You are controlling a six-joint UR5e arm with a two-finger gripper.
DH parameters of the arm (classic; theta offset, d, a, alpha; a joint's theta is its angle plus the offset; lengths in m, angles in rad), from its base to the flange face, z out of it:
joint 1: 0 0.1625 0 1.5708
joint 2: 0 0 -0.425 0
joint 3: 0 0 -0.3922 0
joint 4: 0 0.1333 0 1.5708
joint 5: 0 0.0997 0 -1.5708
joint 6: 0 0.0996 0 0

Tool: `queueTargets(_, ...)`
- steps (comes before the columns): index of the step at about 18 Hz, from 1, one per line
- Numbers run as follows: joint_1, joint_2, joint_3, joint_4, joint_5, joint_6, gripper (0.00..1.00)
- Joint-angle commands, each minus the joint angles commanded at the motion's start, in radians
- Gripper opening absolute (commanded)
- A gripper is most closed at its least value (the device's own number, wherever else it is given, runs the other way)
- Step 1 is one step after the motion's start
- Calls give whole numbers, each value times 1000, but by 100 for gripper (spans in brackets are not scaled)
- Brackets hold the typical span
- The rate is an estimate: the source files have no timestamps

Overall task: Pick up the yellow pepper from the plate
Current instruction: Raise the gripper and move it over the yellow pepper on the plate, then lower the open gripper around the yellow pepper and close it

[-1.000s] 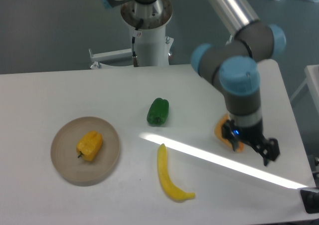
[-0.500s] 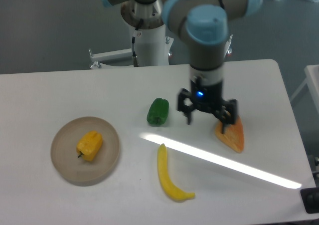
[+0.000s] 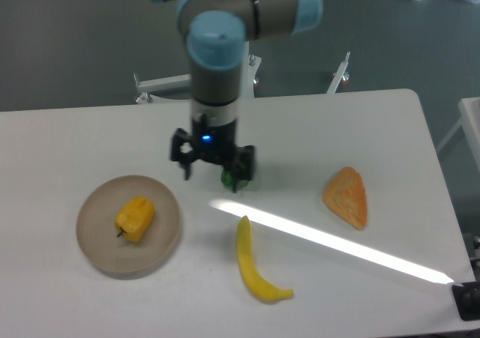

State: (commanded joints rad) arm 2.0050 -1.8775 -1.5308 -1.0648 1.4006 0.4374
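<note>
We have swung left from the orange wedge, our end effector [image 3: 211,166] spread empty, nearing the small blocky yellow pepper [image 3: 135,218] resting on the round beige plate [image 3: 97,257].

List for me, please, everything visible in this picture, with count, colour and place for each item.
round flat beige plate: one, beige-tan, left part of the white table.
small blocky yellow pepper: one, yellow-orange, lying on the plate.
green pepper: one, green, mid-table, mostly hidden behind the gripper.
long curved yellow banana-shaped item: one, yellow, front centre of the table.
orange wedge-shaped item: one, orange, right part of the table.
white table: one, white, crossed by a bright strip of light.
arm's two-finger gripper: one, black, open, above mid-table, right of the plate.
</note>
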Motion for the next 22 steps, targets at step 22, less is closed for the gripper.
queueTargets(22,-130,-132,-63,164,12,26,100)
